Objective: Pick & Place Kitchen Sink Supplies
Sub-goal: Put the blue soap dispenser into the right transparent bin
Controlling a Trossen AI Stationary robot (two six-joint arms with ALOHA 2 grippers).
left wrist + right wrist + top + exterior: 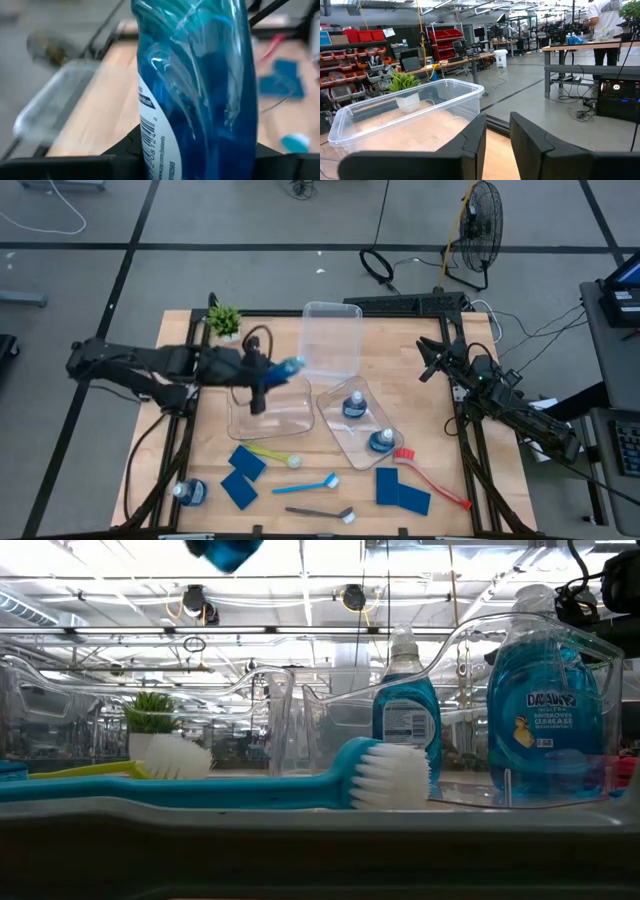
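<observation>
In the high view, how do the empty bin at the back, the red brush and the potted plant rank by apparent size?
Largest to smallest:
1. Empty bin
2. Red brush
3. Potted plant

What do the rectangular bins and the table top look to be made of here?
The clear rectangular bins look like thin, glossy transparent plastic: the wood shows through them and their rims catch highlights. The pale tan table top looks like matt wood or wood laminate, with faint plank lines; which of the two cannot be told.
</observation>
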